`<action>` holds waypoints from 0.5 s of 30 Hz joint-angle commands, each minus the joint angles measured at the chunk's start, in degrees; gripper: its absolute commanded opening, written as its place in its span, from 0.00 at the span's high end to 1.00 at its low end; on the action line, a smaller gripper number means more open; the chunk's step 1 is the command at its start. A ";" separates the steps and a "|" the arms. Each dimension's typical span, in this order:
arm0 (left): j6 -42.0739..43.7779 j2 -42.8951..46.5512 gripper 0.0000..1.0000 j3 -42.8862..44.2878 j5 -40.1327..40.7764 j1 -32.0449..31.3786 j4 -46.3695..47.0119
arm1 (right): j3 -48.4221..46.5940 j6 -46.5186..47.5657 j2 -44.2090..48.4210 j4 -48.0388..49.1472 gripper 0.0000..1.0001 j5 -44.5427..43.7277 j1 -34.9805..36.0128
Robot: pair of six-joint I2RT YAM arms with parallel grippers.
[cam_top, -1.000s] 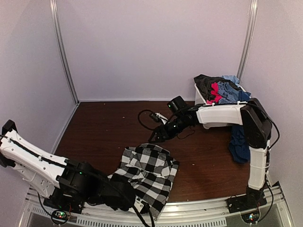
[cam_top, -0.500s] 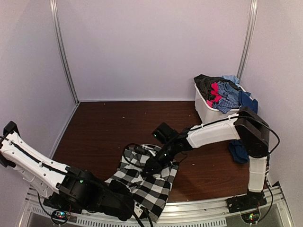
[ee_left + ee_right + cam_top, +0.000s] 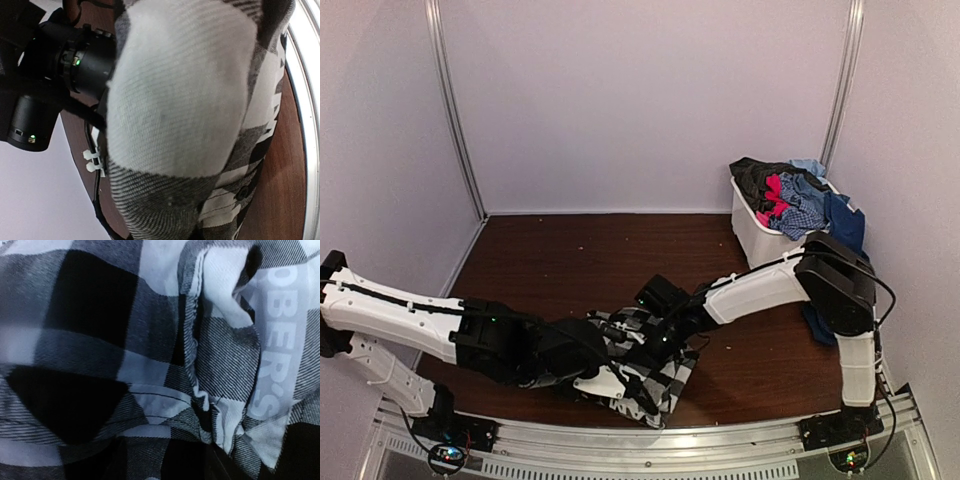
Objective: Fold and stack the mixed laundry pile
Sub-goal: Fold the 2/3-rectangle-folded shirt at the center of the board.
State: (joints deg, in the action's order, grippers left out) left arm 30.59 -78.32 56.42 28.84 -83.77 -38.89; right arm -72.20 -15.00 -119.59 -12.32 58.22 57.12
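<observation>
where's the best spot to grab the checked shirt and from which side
Judging by the top view, the shirt is best pinched at its near right corner, coming from the right: that edge lies flattest on the table and exposed, while the middle is bunched up.

**Two white-and-black arms**

From my screen, the left arm (image 3: 395, 312) and right arm (image 3: 760, 285) look alike: long white links joined by bulky black joints, each on a black base (image 3: 832, 430). The right wrist housing (image 3: 75, 55) is black with two green lights. White ties (image 3: 93, 161) bind its black cable (image 3: 95, 197).
</observation>
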 commanded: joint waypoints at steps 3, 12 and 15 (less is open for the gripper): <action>8.13 -3.68 0.83 -0.82 -1.58 1.28 8.36 | -6.43 6.53 4.99 -10.87 0.44 -9.08 -5.23; 11.43 -5.27 0.83 1.50 -6.97 4.52 8.13 | -10.86 10.34 6.14 -15.22 0.41 -13.89 -15.23; 12.96 -6.94 0.82 3.00 -7.29 6.68 8.09 | -10.59 10.04 3.45 -13.17 0.41 -14.92 -17.62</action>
State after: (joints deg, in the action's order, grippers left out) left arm 40.49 -83.26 56.55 23.86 -79.68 -32.97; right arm -82.39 -6.33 -114.69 -25.21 46.85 41.91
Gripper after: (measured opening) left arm 0.180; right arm 0.591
